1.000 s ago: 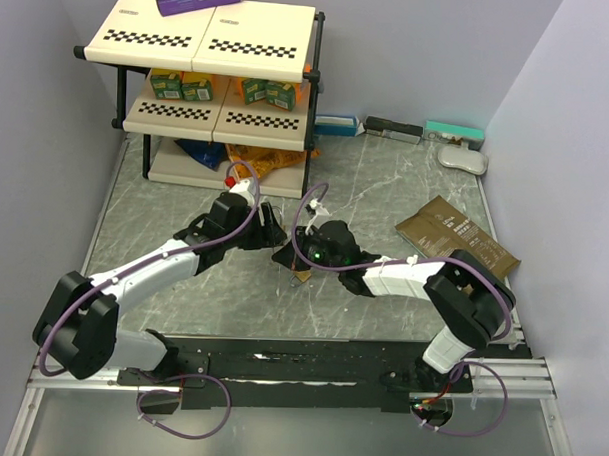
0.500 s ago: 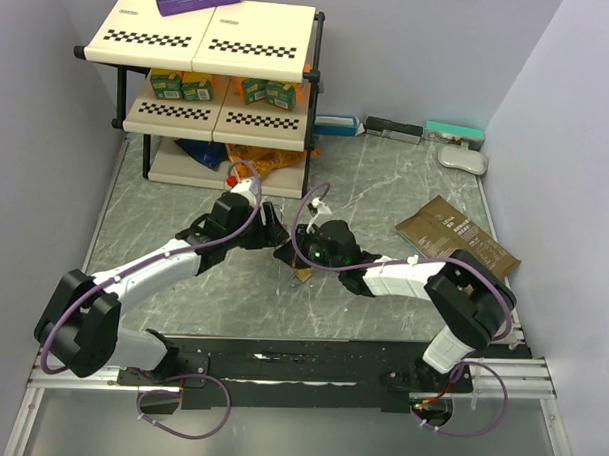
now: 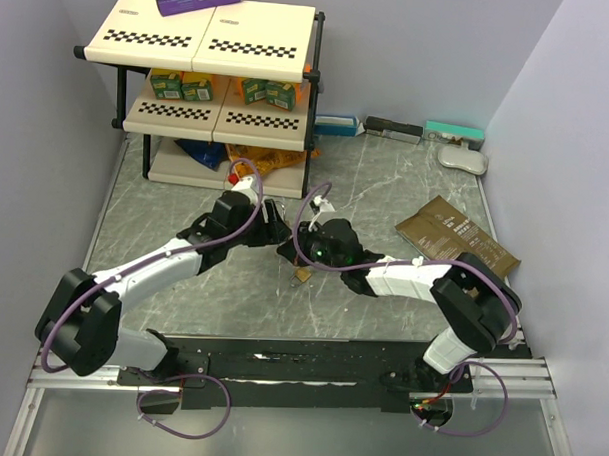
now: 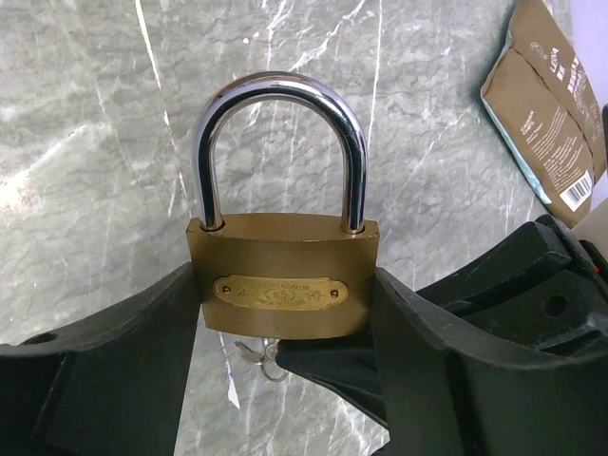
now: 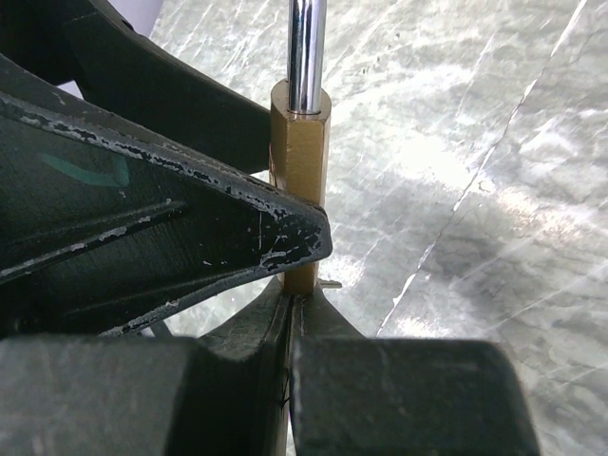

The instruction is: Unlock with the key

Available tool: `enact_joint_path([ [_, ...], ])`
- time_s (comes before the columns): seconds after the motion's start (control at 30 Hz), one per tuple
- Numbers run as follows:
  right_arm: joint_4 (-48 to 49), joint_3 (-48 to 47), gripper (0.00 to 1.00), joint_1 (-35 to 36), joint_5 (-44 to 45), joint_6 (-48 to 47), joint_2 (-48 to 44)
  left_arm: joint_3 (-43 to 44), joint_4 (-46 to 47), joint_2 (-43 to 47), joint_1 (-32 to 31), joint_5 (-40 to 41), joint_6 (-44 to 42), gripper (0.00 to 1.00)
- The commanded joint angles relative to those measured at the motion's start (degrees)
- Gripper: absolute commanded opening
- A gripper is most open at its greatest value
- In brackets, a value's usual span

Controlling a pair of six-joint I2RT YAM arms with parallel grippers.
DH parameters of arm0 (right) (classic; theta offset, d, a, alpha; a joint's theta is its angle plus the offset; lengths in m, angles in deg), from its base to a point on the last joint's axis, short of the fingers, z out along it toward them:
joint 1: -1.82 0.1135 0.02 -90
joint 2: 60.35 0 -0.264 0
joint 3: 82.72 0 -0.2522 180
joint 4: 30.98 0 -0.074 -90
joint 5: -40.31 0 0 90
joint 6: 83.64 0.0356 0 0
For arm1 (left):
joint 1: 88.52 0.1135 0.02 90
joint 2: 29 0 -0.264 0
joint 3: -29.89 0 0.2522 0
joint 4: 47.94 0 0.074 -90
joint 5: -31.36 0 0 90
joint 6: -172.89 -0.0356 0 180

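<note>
Grey marbled tabletop (image 4: pixel 95 142) lay beneath both arms. Left gripper (image 4: pixel 285 296) clamped the brass padlock (image 4: pixel 281 285) by its two sides, jaws wide, shackle seated. Right gripper (image 5: pixel 290 299), closed tight, pinched the key (image 4: pixel 258 353) directly below the padlock body, against its underside.

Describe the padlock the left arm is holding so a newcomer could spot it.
On the grey marble table, look mid-table where the two arms' tips meet. The padlock sits clamped by its sides in the left gripper. It is a brass block with a chrome U-shackle and oval nameplate; the nearby brown packet is flat.
</note>
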Motion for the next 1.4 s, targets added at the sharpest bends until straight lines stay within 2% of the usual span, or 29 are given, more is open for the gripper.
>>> enact_joint_path([
  [0.0, 11.89, -2.65, 0.00, -3.35, 8.91, -3.02, -4.43, 1.24, -4.74, -0.50, -3.22, -9.19, -0.27, 0.01],
  [0.97, 23.22, 0.96, 0.00, -1.77, 13.75, -12.16, -9.70, 3.26, -6.93, -5.78, -4.54, -12.79, -1.15, 0.01],
  [1.23, 24.90, 1.57, 0.00, -1.24, 14.36, -12.25, -10.76, 3.18, -6.67, -6.04, -5.16, -12.97, -0.80, 0.01],
  [1.37, 22.44, 1.92, 0.00, -1.15, 14.54, -9.54, -11.46, 4.05, -8.33, -4.47, -5.07, -9.73, -0.88, 0.01],
])
